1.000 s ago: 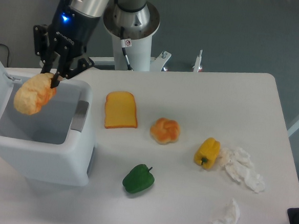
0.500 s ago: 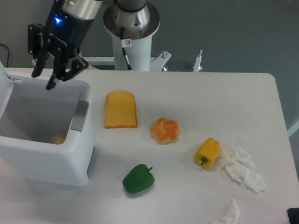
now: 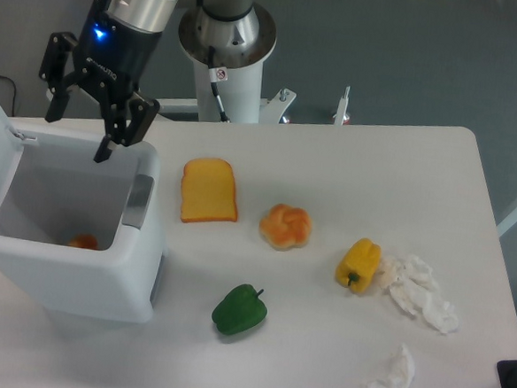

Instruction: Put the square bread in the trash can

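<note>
Hovering over the bin [image 3: 140, 239] with gripper [image 3: 77, 128] spread wide and empty; bread [image 3: 83, 241] lying at the bottom inside. Best lifted straight up, clear of the rim and raised lid, avoiding any knock.

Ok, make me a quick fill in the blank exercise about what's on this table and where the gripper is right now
1. The gripper hangs over the trash can with its fingers ____.
2. The trash can's lid is ____.
3. The toast slice lies between the trash can and the ____.
4. Beside the crumpled tissues lies a ____ pepper.

Missing words: open; open; bun; yellow
</note>
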